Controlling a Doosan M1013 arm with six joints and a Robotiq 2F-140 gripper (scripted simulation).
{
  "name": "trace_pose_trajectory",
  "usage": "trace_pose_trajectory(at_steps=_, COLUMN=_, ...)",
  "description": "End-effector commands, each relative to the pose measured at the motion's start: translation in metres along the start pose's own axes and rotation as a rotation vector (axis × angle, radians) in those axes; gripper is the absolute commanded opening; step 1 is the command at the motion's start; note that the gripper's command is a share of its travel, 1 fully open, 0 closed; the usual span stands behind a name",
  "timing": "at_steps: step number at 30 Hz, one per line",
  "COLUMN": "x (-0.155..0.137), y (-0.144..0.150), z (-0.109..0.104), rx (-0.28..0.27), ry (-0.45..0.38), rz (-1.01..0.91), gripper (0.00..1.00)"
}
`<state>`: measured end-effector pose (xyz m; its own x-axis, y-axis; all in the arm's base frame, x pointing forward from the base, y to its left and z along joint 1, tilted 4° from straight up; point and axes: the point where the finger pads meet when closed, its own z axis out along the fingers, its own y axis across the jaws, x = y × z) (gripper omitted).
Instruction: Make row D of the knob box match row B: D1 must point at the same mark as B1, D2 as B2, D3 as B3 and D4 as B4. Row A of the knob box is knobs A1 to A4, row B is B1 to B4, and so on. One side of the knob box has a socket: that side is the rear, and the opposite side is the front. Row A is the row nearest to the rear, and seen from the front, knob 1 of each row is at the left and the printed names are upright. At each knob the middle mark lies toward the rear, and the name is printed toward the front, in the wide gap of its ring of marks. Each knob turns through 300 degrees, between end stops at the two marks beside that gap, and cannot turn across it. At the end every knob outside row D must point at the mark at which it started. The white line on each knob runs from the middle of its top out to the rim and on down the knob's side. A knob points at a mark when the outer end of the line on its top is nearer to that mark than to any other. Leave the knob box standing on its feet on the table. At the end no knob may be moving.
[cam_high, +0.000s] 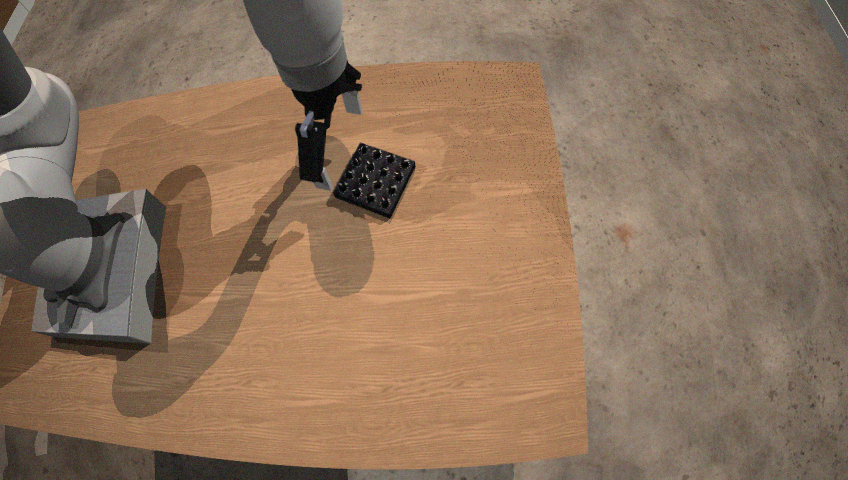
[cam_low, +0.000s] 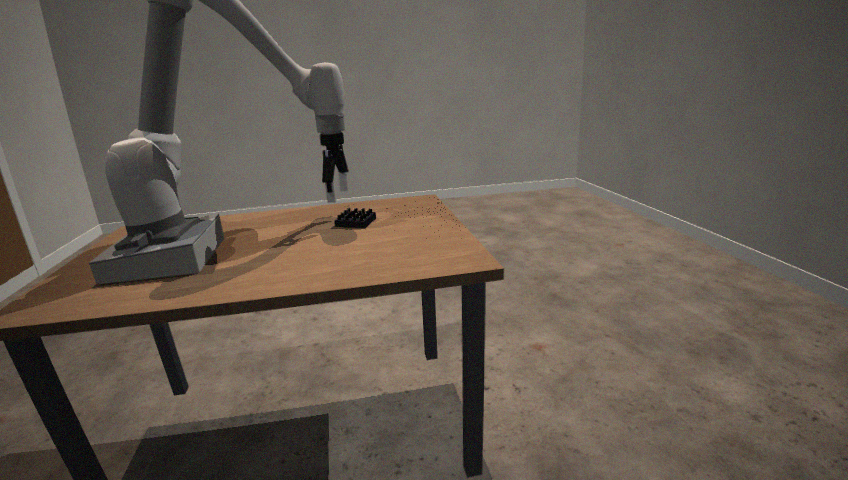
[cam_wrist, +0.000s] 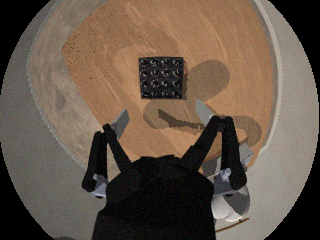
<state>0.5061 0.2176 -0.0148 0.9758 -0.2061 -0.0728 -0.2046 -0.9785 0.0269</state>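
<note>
The knob box (cam_high: 374, 178) is a small black square with a grid of dark knobs. It stands flat on the wooden table toward the far side, and it also shows in the exterior view (cam_low: 355, 217) and in the wrist view (cam_wrist: 162, 78). The knob lines and marks are too small to read. My gripper (cam_high: 339, 142) hangs high above the table, up and to the left of the box, pointing down. It is open and empty. In the exterior view my gripper (cam_low: 334, 189) is well above the box. In the wrist view its fingers stand wide apart.
The robot's grey base block (cam_high: 104, 267) sits at the table's left side. The table's far edge (cam_high: 440, 65) lies behind the box, and its right edge (cam_high: 565, 237) is some way to the right. The arm casts broad shadows (cam_high: 333, 249) on the wood.
</note>
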Motion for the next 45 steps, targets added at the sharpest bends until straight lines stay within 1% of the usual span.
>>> trace_pose_trajectory(at_steps=1, x=0.0, y=0.0, z=0.0, rx=0.0, ry=0.0, rz=0.0, gripper=1.0)
trace_pose_trajectory(at_steps=22, x=-0.003, y=0.0, z=0.0, rx=0.0, ry=0.0, rz=0.0, gripper=1.0)
trace_pose_trajectory(at_steps=31, x=-0.013, y=-0.002, z=0.0, rx=0.0, ry=0.0, rz=0.0, gripper=1.0)
trace_pose_trajectory(at_steps=45, x=-0.042, y=-0.006, z=0.0, rx=0.0, ry=0.0, rz=0.0, gripper=1.0)
